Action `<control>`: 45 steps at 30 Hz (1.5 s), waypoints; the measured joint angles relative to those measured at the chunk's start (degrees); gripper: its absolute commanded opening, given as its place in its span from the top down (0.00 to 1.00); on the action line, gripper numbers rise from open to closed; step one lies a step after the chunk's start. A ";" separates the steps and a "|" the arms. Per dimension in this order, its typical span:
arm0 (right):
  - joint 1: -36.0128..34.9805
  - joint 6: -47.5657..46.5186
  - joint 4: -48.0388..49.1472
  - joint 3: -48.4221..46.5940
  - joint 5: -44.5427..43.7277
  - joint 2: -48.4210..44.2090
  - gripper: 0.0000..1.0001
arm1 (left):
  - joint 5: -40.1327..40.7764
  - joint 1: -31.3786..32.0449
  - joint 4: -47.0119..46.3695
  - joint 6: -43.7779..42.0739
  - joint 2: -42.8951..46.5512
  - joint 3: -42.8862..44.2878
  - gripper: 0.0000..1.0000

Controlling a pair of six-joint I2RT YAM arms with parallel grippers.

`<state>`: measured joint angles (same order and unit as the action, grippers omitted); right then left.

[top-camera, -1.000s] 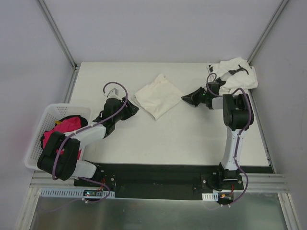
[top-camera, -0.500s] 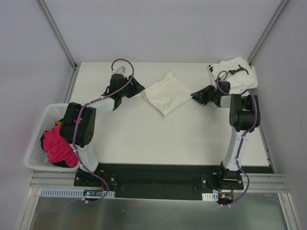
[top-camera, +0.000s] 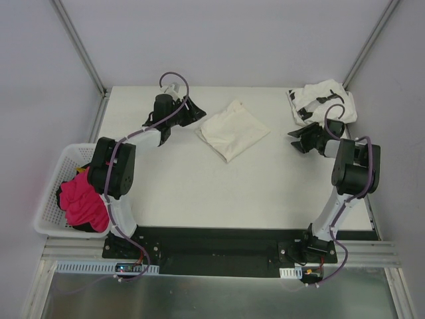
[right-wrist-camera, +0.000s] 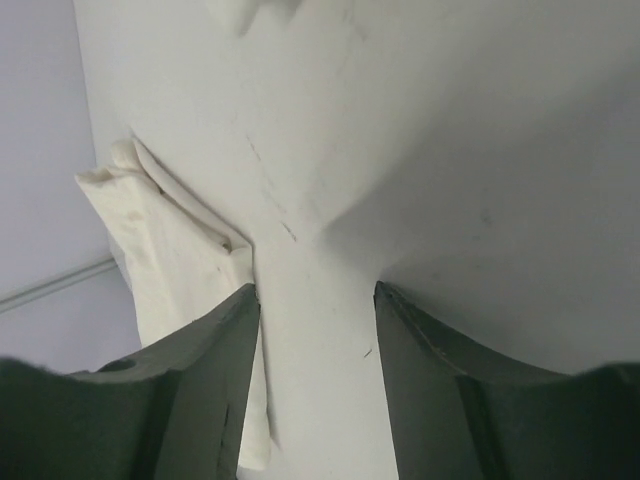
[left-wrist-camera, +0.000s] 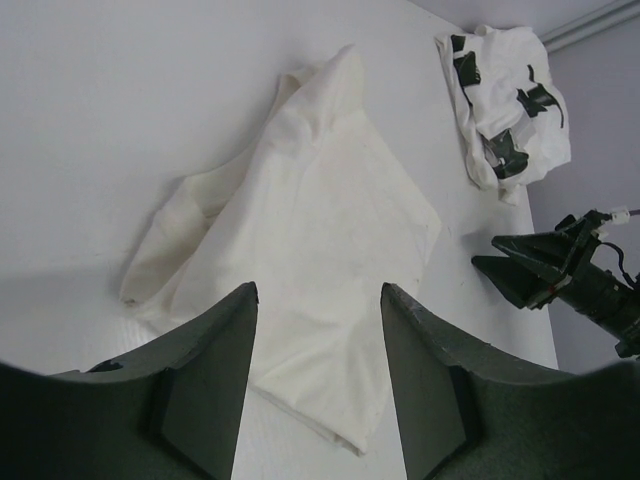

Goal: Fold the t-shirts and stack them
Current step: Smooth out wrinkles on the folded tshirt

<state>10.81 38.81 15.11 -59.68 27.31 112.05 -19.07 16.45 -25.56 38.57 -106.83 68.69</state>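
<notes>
The cream shirt (top-camera: 232, 129) is laid folded into a rough diamond on the table (top-camera: 199, 193), toward the back and near the middle. The printed shirt (top-camera: 323, 101) is bunched in the back right corner, well apart from it. The left gripper (top-camera: 194, 110) is held near the cream shirt's left corner. In the left wrist view its jaws are seen spread apart with nothing between them, and the cream shirt (left-wrist-camera: 320, 220) lies beyond the fingertips. The right gripper (top-camera: 297, 139) is placed between the two shirts, near the front edge of the printed one and pointed toward the cream one. Its jaws are likewise parted and nothing is grasped. In the right wrist view only bare table is seen between them, with the cream shirt (right-wrist-camera: 170, 240) off to one side. A white basket (top-camera: 46, 199) is set at the table's left edge, and pink cloth (top-camera: 80, 199) is heaped in it.
</notes>
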 measured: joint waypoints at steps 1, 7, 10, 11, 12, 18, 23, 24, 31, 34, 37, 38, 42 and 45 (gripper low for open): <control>0.94 -0.42 0.02 0.07 -0.46 -0.31 0.39 | -0.83 0.00 -0.85 0.35 -0.72 0.37 0.48; 5.62 -2.08 0.04 0.59 -3.85 -2.38 0.29 | -8.20 -0.02 -5.66 2.14 -5.33 2.82 0.45; 8.20 -2.29 0.07 0.90 -5.01 -2.93 0.27 | -11.82 -0.07 -7.58 2.69 -6.99 3.91 0.42; 9.18 -2.27 0.13 0.90 -5.25 -2.95 0.27 | -13.46 -0.07 -8.37 2.75 -7.67 4.50 0.40; 10.14 -2.25 0.28 0.90 -5.51 -2.97 0.27 | -14.45 -0.07 -8.85 2.80 -8.28 5.05 0.39; 15.67 -2.71 1.16 0.76 -7.15 -2.93 0.27 | -21.49 -0.87 -12.11 2.97 -10.95 8.17 0.39; 17.29 -3.04 1.88 -3.17 -6.86 0.39 0.26 | -24.50 -1.57 -11.52 1.97 -11.26 10.32 0.39; 17.29 -2.91 2.49 -4.42 -6.69 1.51 0.25 | -24.79 -1.62 -11.37 1.57 -11.26 10.78 0.39; 17.18 -0.39 7.69 -11.15 -3.32 8.63 0.23 | -25.94 -1.92 -10.05 0.48 -11.26 12.02 0.40; 16.96 0.50 8.92 -12.98 -2.21 10.40 0.23 | -26.03 -1.92 -9.20 0.13 -11.26 12.72 0.40; 16.72 1.11 9.20 -14.40 -1.68 11.58 0.22 | -26.38 -1.92 -8.76 -0.09 -11.26 13.31 0.41; 16.59 1.25 9.05 -15.10 -1.53 11.98 0.22 | -26.60 -1.92 -8.66 -0.11 -11.26 13.46 0.41; 15.89 1.25 8.07 -17.97 -1.53 13.66 0.22 | -27.15 -1.92 -8.39 -0.11 -11.26 13.68 0.41; 15.21 1.27 7.37 -20.35 -1.53 15.08 0.21 | -27.21 -1.92 -8.39 -0.09 -11.26 13.68 0.41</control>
<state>26.02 40.07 22.48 -80.03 25.78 127.13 -46.28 14.52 -33.95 38.48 -118.08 82.37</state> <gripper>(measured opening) 0.780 0.591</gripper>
